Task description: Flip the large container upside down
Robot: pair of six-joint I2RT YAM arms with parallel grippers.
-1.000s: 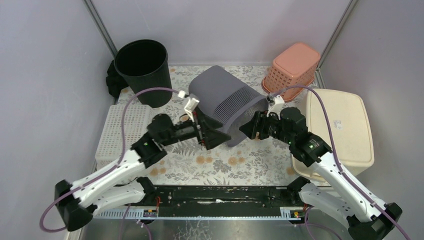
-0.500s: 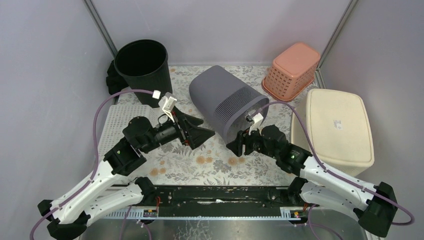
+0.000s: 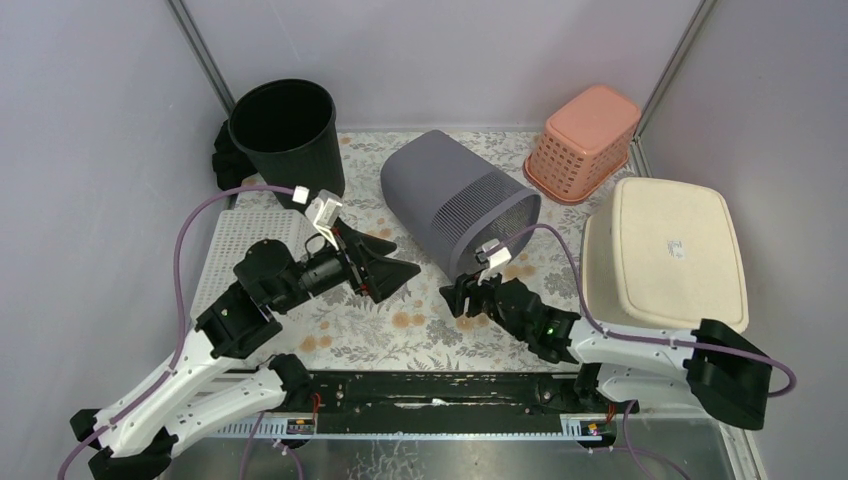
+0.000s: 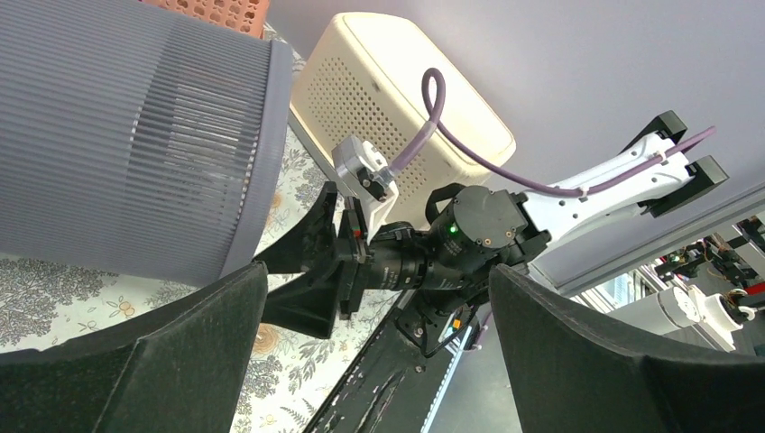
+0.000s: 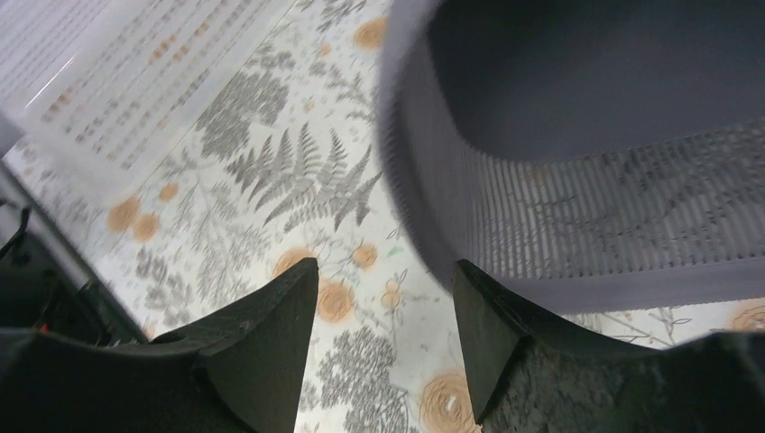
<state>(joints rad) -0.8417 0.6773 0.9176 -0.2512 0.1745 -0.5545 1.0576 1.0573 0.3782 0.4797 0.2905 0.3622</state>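
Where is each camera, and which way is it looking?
Top external: above and behind the arms, looking down on the grey container; both arms show, left gripper and right gripper open.
Left wrist: on the left arm, facing the right gripper; own fingers at the bottom.
Right wrist: on the right arm, facing the flowery mat; own fingers below.
Shared: all three see the grey container.

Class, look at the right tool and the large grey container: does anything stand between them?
Nothing visible does. Only bare floral mat lies between the right tool and the grey container, whose open rim is nearest it.
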